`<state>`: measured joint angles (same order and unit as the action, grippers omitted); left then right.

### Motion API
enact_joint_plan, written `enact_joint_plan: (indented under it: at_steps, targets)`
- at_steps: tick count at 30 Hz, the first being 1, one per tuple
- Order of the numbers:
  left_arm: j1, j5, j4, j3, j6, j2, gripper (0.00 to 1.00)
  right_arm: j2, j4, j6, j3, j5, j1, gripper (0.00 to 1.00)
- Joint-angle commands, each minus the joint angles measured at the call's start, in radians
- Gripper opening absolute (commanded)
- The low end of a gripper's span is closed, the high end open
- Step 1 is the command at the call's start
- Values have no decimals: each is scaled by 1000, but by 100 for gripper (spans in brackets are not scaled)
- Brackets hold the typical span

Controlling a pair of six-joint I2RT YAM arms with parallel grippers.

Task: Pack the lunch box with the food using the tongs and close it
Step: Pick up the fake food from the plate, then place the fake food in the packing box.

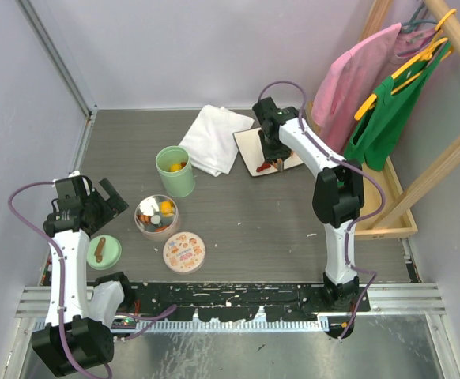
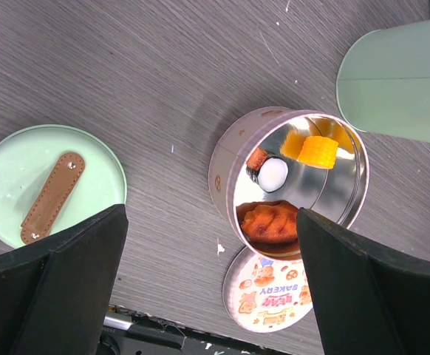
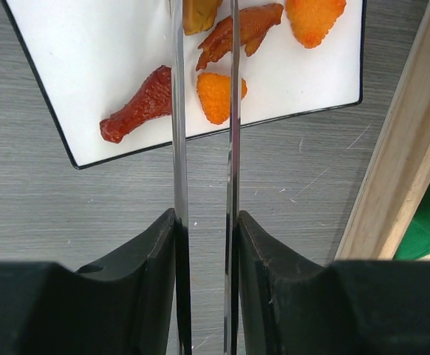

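My right gripper [image 3: 206,222] is shut on the tongs [image 3: 176,111], whose two thin metal arms run up between the fingers and out past the top edge. It hangs over a white plate [image 3: 89,59] of food: a red drumstick [image 3: 142,103], an orange nugget [image 3: 219,96] and other orange pieces. A brownish piece [image 3: 199,11] sits between the tong arms; whether it is pinched I cannot tell. The round tin lunch box [image 2: 230,166] holds several food pieces. My left gripper [image 2: 211,274] stands open to the left of the tin, holding nothing.
The tin's printed lid [image 2: 270,296] lies flat beside it. A mint-green lid with a brown strap handle [image 2: 49,192] rests at left, and a tall mint cup [image 1: 175,170] behind the tin. A white cloth [image 1: 214,138] lies at the back. A wooden rack [image 1: 420,181] stands at right.
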<state>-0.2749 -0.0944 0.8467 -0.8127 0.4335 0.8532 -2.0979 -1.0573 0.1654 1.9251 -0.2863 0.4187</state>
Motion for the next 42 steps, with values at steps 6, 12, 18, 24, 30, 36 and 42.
enact_joint_plan:
  at_steps: [6, 12, 18, 24, 30, 36, 42]
  targets:
    - [4, -15, -40, -2, -4, -9, 98, 165, 90, 19, -45, 36, 2, 31]
    - [4, -13, -41, -2, -6, -11, 98, 216, 100, 31, -78, 121, 10, 30]
    - [4, -10, -40, -2, -6, -8, 98, 312, 102, 41, -152, 161, 40, 31]
    - [3, -11, -40, -1, -5, -8, 98, 439, 114, 47, -284, 249, 84, 32]
    - [5, -15, -42, -2, -4, -6, 98, 581, 123, 64, -404, 355, 123, 32]
    - [4, -15, -41, -3, -3, -5, 98, 647, 99, 83, -461, 435, 215, 33]
    - [4, -14, -40, -3, -4, -5, 98, 643, 124, 129, -457, 479, 391, 33]
